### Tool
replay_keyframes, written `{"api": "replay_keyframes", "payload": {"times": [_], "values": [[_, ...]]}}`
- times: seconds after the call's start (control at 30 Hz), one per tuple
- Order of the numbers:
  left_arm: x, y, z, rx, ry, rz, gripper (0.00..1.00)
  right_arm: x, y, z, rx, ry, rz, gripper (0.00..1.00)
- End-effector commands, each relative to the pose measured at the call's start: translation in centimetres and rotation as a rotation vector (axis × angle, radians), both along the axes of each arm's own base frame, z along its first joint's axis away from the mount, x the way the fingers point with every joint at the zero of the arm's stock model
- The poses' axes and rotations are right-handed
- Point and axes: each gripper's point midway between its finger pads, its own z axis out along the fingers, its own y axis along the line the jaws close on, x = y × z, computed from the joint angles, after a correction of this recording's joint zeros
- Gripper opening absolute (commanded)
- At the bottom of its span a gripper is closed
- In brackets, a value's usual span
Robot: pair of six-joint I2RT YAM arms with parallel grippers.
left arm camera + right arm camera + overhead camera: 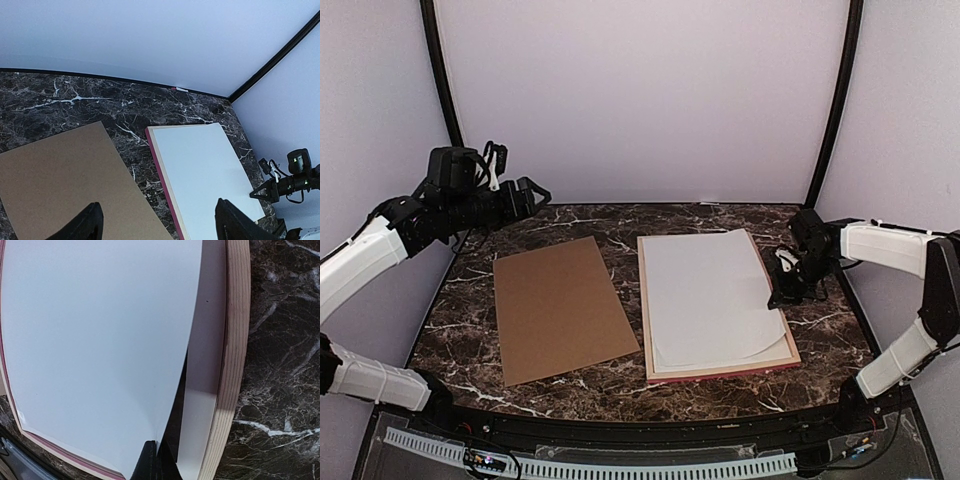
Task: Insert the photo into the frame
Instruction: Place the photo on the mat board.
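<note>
While my right hand (778, 296) is clenched on the right edge of the photo (705, 290) | photo lies white side up in the frame (720, 373), that edge bowed up off it | left hand (528, 196) released, aloft | risk: letting go crooked leaves the edge riding the frame's side, creased.

The frame (235, 340) lies flat on the desk (620, 225), right of centre. It is a thin rectangle with a pink outer face and a light wood inner side. The photo (705, 290) lies over its opening, white back upward. The photo's right edge is raised and bowed, pinched in the closed right hand (150, 460).
</note>
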Motion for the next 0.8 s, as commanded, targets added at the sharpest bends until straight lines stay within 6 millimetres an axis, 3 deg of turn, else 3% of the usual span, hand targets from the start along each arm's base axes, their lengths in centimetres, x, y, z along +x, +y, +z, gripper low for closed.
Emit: {"api": "replay_keyframes", "payload": {"times": [0.0,0.77], "values": [[0.1,-0.3,0.1,-0.016,-0.009,-0.007,0.8,-0.2,0.4,0.9,0.043,-0.018,-0.009,0.0],[-0.1,-0.1,-0.2,-0.018,-0.002,0.001,0.8,-1.3,0.0,1.2,0.031,-0.005,-0.007,0.0]]}}
